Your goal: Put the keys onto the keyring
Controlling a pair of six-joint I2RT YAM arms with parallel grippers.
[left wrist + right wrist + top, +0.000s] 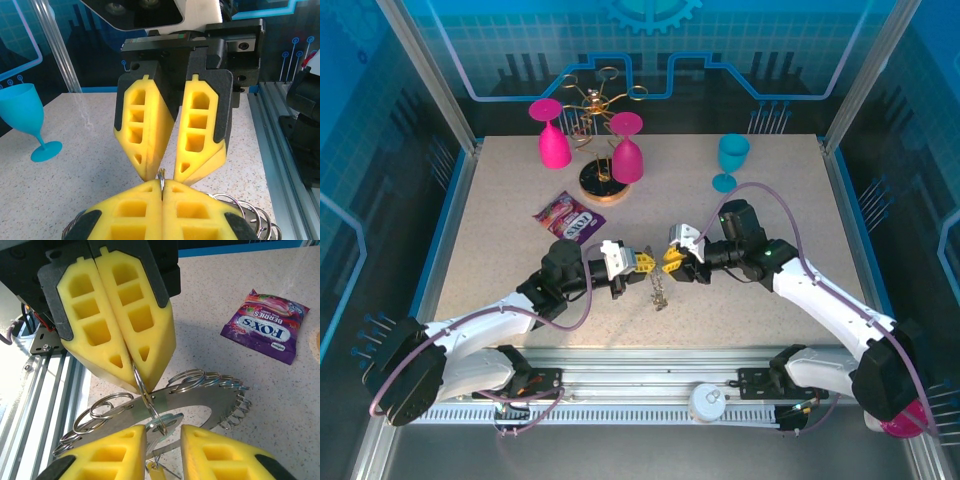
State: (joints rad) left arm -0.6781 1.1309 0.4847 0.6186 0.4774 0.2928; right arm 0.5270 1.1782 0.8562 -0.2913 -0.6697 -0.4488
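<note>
Threading midway, I judge: my left tool (162, 187) clenches a keyring (200, 401) loop; my right tool (163, 430) flanks a key (169, 421), grip unclear.

Bright yellow jaws, silvery grey keyring (200, 402), purple packet (265, 330) with white lettering, speckled beige counter (225, 285), two pink glasses (553, 145), one teal glass (730, 158).

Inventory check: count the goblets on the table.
3. One pink goblet upside down left of the gold stand, a second pink goblet upside down at its right, one teal goblet upright farther right. None seems hidden.
</note>
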